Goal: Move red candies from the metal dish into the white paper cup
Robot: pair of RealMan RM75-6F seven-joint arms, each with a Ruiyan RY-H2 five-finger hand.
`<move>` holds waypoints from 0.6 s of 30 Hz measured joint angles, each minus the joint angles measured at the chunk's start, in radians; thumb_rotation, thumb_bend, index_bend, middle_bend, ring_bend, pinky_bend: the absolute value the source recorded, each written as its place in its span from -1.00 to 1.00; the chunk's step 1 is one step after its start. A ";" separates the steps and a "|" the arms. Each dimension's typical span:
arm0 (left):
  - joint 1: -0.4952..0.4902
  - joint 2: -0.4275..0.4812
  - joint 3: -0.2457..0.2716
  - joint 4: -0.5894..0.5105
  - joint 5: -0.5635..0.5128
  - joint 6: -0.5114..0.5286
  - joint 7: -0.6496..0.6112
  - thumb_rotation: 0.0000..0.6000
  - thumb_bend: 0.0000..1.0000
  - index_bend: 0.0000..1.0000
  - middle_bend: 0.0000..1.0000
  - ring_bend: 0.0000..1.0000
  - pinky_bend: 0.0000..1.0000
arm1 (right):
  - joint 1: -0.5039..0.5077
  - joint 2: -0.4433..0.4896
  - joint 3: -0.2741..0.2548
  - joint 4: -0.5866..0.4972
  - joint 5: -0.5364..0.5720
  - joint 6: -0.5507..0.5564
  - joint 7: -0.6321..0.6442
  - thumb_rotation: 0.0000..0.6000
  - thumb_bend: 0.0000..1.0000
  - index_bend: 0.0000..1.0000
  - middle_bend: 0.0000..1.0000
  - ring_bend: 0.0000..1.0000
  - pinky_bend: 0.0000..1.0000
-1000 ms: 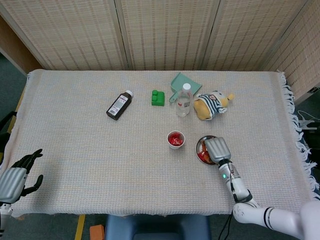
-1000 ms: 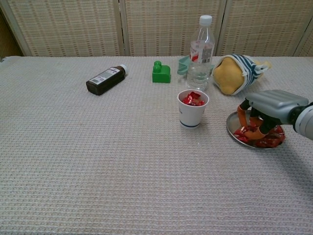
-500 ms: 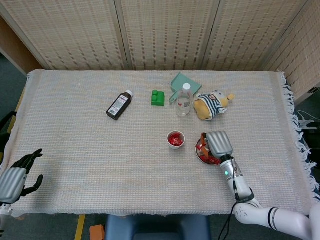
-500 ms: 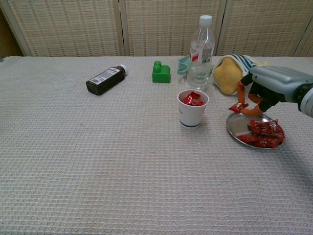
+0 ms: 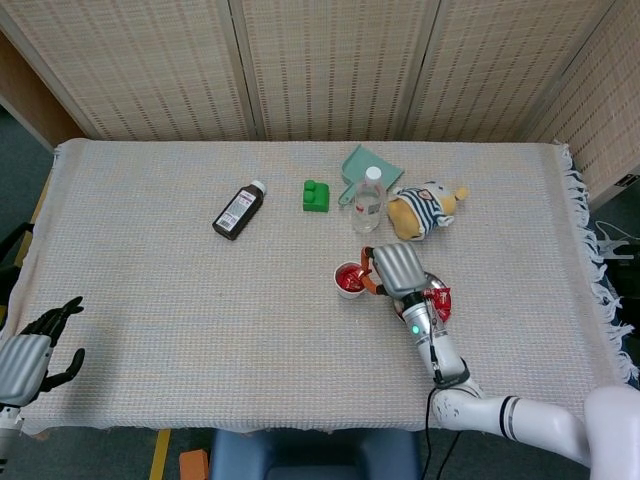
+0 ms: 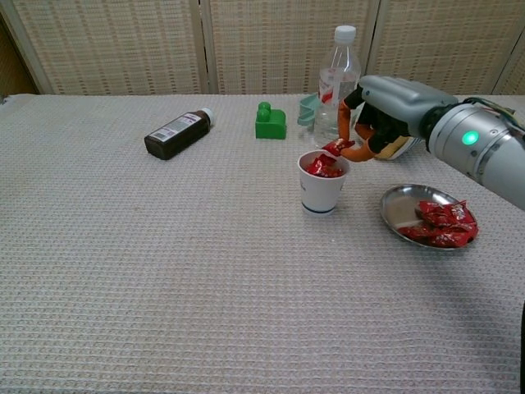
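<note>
Woven screens back a cloth-covered worktop (image 5: 180, 300). The right hand (image 6: 385, 107) hovers over the white paper cup (image 6: 323, 182), fingers (image 6: 354, 153) pinching a red candy (image 6: 334, 148). More candies fill the metal dish (image 6: 402, 215). The left hand (image 5: 35, 345) rests open-fingered at the edge.

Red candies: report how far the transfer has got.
Done: several red candies already sit in the white paper cup. In hand: the right hand pinches one candy just above the cup's rim. Left: a pile of candies remains in the metal dish.
</note>
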 measured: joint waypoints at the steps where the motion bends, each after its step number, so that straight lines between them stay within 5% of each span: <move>1: 0.001 0.001 0.000 0.001 -0.001 0.001 -0.004 1.00 -0.07 -0.95 -0.66 -0.70 -0.42 | 0.004 -0.012 0.000 0.013 0.005 -0.003 -0.004 1.00 -0.51 0.64 0.82 0.72 1.00; 8: 0.001 0.003 0.001 0.004 0.003 0.002 -0.011 1.00 -0.07 -0.95 -0.67 -0.70 -0.42 | 0.030 -0.042 -0.011 0.056 0.049 -0.043 -0.037 1.00 -0.51 -0.21 0.82 0.69 1.00; 18: 0.002 0.003 0.000 0.002 0.004 0.003 -0.007 1.00 -0.07 -0.95 -0.67 -0.70 -0.42 | 0.006 0.014 -0.018 0.001 0.022 -0.014 -0.005 1.00 -0.51 -0.63 0.82 0.67 1.00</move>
